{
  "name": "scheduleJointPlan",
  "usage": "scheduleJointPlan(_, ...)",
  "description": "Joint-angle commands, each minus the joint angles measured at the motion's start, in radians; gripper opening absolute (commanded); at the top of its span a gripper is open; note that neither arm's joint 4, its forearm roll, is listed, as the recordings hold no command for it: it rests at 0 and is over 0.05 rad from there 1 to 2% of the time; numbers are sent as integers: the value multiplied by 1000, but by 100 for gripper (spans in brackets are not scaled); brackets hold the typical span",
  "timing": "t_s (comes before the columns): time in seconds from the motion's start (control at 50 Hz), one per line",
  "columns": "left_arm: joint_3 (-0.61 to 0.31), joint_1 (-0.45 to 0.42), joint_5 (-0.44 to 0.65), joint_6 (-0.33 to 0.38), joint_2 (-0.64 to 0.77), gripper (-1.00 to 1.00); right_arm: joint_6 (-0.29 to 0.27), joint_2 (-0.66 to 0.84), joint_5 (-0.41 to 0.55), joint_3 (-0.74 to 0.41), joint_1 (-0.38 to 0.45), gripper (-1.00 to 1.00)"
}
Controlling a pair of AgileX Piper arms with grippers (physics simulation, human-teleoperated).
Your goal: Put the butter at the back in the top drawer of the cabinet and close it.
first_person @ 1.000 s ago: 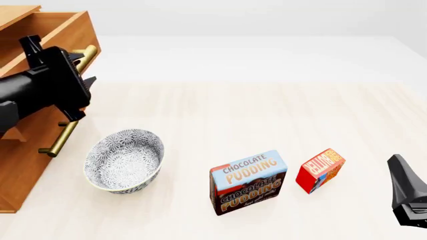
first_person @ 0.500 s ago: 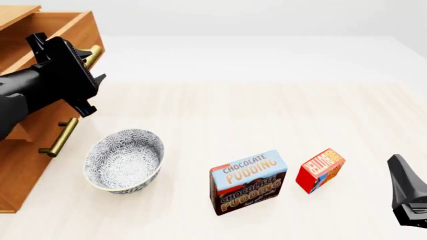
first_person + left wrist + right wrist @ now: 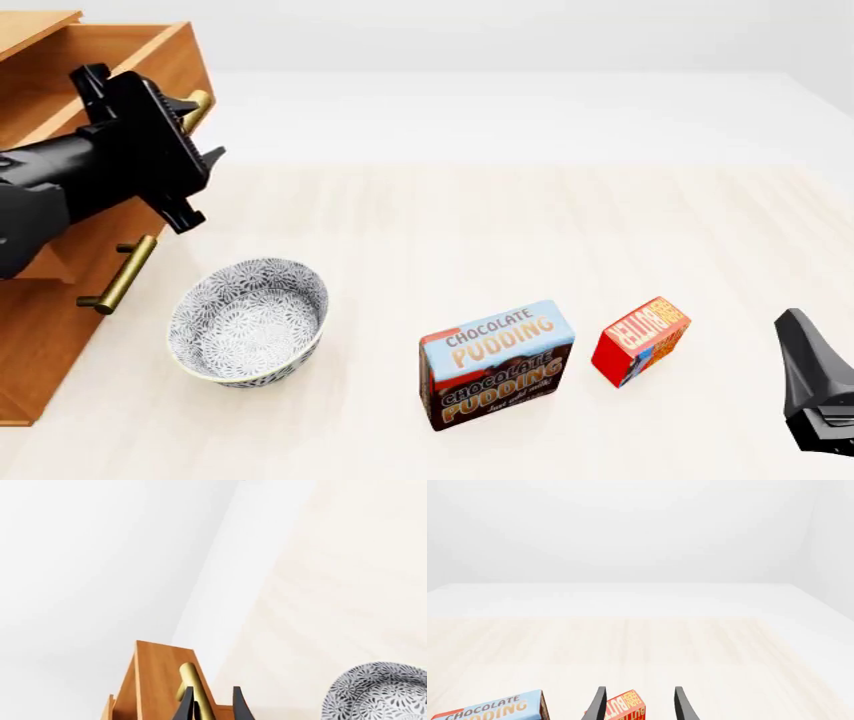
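Presently I note the butter (image 3: 641, 340) upright on the table, just right of the pudding box (image 3: 497, 365). My right gripper (image 3: 637, 705) gapes, empty. My left gripper (image 3: 211, 705), fingers about half open, holds nothing beside the top drawer (image 3: 114, 60) handle (image 3: 189, 680)

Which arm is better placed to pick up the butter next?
Right. The right gripper is open with the butter just ahead, while the left gripper is at the top drawer's handle.
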Motion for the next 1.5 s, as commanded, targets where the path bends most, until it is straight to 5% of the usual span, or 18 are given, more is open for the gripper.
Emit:
scheduleJointPlan(0.02, -41, -20, 14, -3, 162, -100, 0, 0, 0, 0, 0, 100)
scheduleJointPlan(1.5, -44, -45, 60, -38, 120, -100, 0, 0, 0, 0, 0, 100)
